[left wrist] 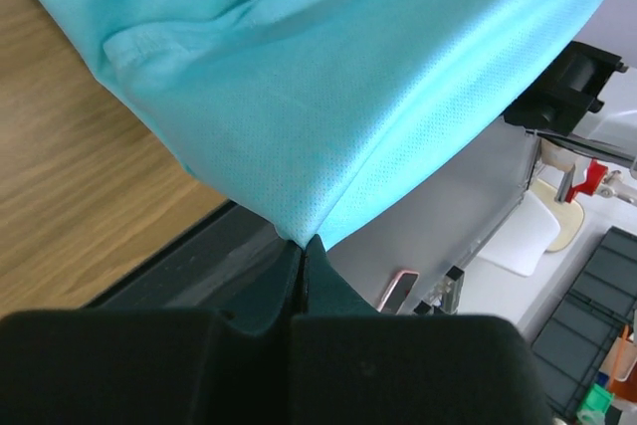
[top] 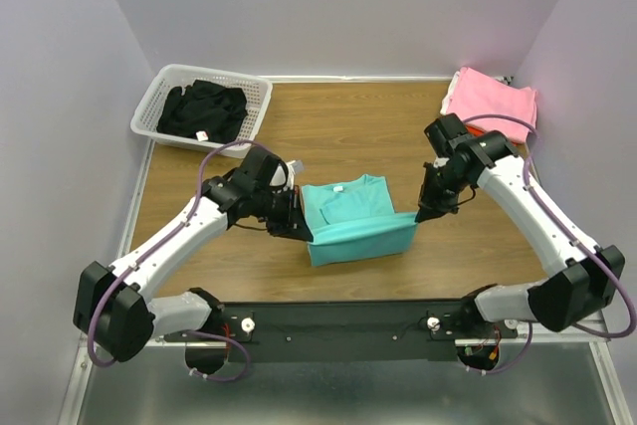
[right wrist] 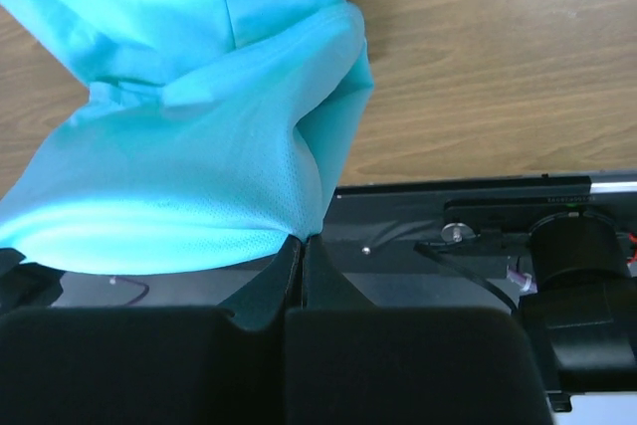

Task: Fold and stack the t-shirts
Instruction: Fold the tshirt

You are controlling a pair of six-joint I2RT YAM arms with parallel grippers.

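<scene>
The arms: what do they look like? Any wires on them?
The left arm and right arm are white tubes with chunky black joints, each trailed by a looping purple cable. The left gripper and right gripper are black, with two tapering wedge fingers.

No legible text anywhere (labels included).

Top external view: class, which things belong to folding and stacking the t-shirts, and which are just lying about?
Belong to the job:
turquoise t-shirt, pinched by the left claw and right claw
pink t-shirt, folded at the far right

Also belong to the job:
white basket
black cloth inside it
</scene>
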